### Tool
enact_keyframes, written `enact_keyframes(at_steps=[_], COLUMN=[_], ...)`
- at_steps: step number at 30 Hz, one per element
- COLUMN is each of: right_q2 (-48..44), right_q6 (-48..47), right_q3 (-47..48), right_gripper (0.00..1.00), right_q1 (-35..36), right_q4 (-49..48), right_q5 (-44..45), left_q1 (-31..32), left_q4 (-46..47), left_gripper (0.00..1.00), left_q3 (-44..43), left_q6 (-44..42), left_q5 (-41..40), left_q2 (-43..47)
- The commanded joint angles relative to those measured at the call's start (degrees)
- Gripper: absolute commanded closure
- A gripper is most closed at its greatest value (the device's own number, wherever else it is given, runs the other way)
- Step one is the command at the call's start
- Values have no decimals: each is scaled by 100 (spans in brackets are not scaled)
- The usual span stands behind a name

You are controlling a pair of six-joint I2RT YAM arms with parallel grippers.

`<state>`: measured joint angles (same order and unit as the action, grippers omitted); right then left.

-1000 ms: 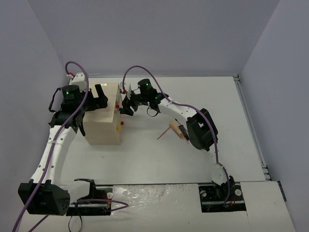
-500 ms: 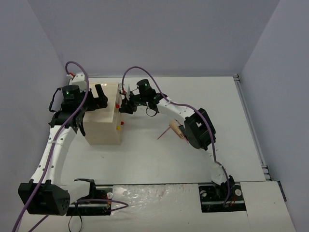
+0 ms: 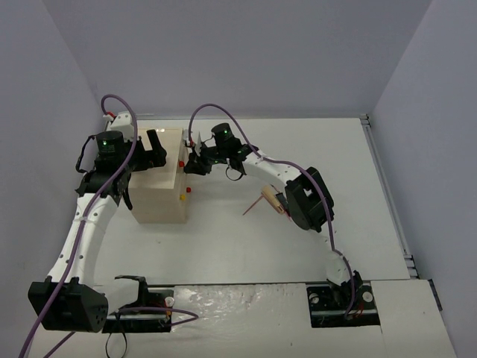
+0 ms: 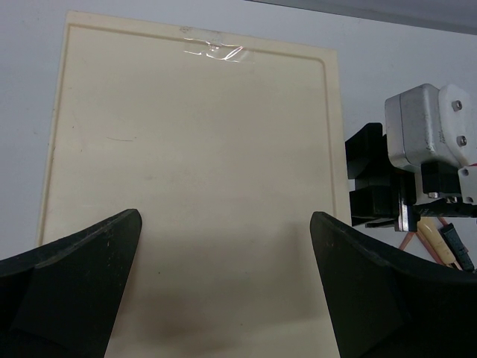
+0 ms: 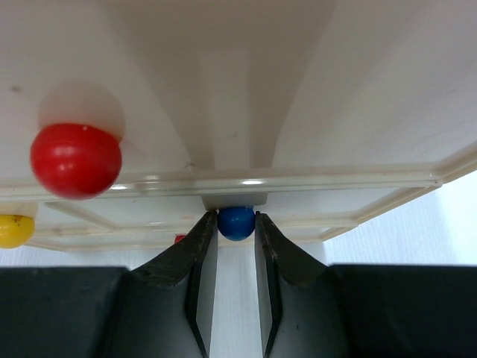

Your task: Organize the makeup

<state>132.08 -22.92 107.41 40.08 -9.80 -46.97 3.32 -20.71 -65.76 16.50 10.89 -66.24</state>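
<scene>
Steadiness counts: the right gripper (image 5: 236, 227) pinches the blue knob (image 5: 236, 221) of the cream box (image 3: 158, 195). Pull straight toward three o'clock, and let the left gripper (image 4: 225, 224), spread above the box, brace it. Loose pencil (image 3: 252, 208) and beige piece (image 3: 274, 200) lie just past the box's three o'clock.

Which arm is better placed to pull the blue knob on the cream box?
Right: the right gripper has a finger on each side of the blue knob, while the left gripper hangs open above the cream box, over its flat top.
</scene>
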Motion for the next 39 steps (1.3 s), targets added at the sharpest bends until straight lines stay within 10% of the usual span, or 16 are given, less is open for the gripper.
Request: enact_keyframes(at_steps=[1, 39], right_q2=[-746, -2005], right_q6=[-169, -345], right_q3=[-406, -1990], right_gripper=[100, 98], right_q1=[-225, -1043], right_q4=[-259, 118], right_q5=[21, 154], left_q1=[-31, -68], left_q4=[-753, -803], left_gripper=[3, 3], left_q3=[109, 107], left_q6=[91, 108], left_q5=[-240, -371], left_q2=[-238, -178])
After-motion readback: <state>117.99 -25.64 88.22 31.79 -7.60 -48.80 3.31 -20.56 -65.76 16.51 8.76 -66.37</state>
